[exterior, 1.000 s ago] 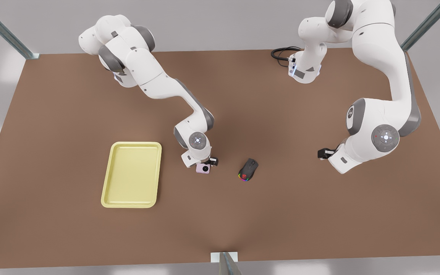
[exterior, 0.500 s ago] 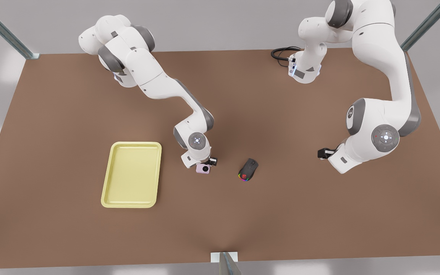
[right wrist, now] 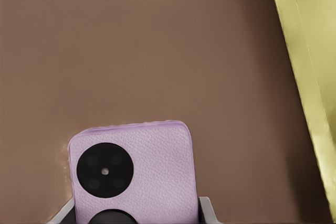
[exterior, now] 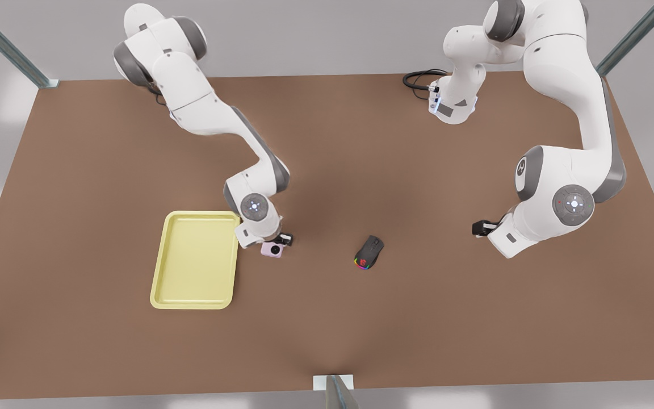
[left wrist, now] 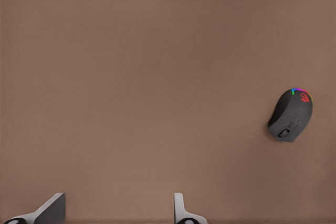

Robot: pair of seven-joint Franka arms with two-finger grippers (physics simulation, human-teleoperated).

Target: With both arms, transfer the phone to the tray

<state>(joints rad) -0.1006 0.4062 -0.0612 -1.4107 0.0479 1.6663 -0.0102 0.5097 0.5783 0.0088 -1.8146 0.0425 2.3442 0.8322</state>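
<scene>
Front view first: we see our right gripper (exterior: 275,245) at the end of the arm on the front view's left, low over the brown table (exterior: 361,318), with the pale pink phone (exterior: 273,250) caught between its fingers. The phone sits directly under the claw, its black round lens facing up. Just beside the claw, toward the front view's left, lies the pale yellow tray (exterior: 195,260); the phone is close to its near rim but outside it, over bare table.

From our right wrist view, the phone (right wrist: 134,174) fills the space between the two fingertips (right wrist: 206,208), which press against its sides, so the claw is closed onto it about as wide as the phone is. The tray (right wrist: 310,66) rim runs along one edge, near the phone but apart from it.

Our left gripper (exterior: 481,228) waits on the front view's right, well apart from the phone. In the left wrist view its fingers (left wrist: 181,211) stand spread with nothing between them, and the black mouse (left wrist: 290,114) lies off to one side on the table.
</scene>
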